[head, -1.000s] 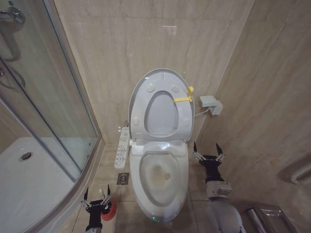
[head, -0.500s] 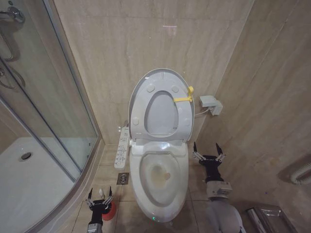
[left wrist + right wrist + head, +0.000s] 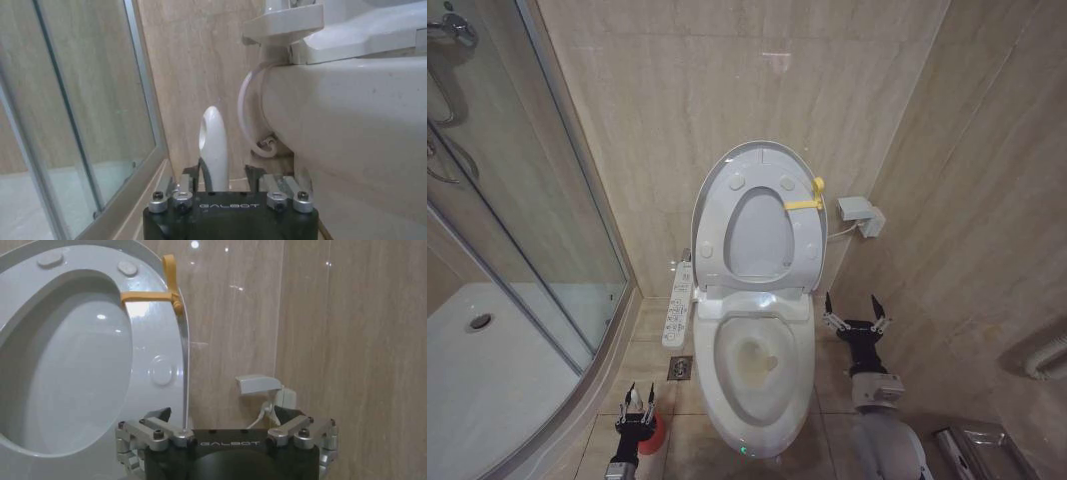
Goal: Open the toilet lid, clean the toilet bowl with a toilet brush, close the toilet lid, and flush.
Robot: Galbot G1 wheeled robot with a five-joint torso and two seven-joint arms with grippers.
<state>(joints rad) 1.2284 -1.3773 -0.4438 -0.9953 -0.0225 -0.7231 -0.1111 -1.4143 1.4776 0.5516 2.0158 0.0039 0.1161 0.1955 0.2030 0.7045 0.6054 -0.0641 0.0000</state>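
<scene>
- While the toilet lid [image 3: 762,158] stands upright against the wall, at 12 o'clock from the toilet bowl [image 3: 760,372], the ring-shaped seat [image 3: 757,232] with its yellow strap [image 3: 804,203] stands raised in front of it.
- The bowl lies open in the middle of the head view, a yellowish-brown stain on its inner surface.
- A glass shower enclosure [image 3: 507,220] stands at 9 o'clock from the bowl, and a long white control panel [image 3: 679,304] hangs at the bowl's 10 o'clock.
- The right gripper [image 3: 855,309] hovers at 3 o'clock from the bowl, fingers spread wide, holding nothing.
- The left gripper [image 3: 638,401] sits at 8 o'clock from the bowl, low over the floor; its fingers stand close on either side of the toilet brush [image 3: 214,145] handle, though contact cannot be made out.
- The brush's red cup holder [image 3: 654,434] stands on the floor just under that gripper.
</scene>
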